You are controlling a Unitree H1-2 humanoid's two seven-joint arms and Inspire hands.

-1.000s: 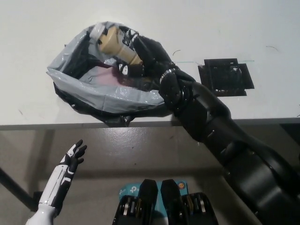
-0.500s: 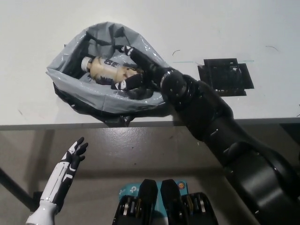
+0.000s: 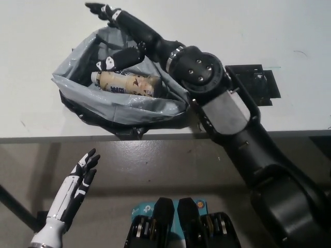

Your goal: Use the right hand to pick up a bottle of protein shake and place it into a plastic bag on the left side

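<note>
The beige protein shake bottle (image 3: pixel 126 82) lies on its side inside the grey plastic bag (image 3: pixel 116 106) on the white table's left part. My black right hand (image 3: pixel 121 36) hovers over the bag's far rim, open with fingers spread, no longer touching the bottle. Its arm stretches in from the bottom right across the bag's right edge. My white left hand (image 3: pixel 83 175) rests open below the table's front edge at the lower left.
A black square fixture (image 3: pixel 258 85) lies on the white table (image 3: pixel 41 31) to the right of my arm. The table's front edge (image 3: pixel 62 138) runs across the middle of the view, with grey floor below.
My right hand let go of the bottle inside the bag, opened and lifted up and back over the bag's far rim. The bottle now lies flat in the bag.
</note>
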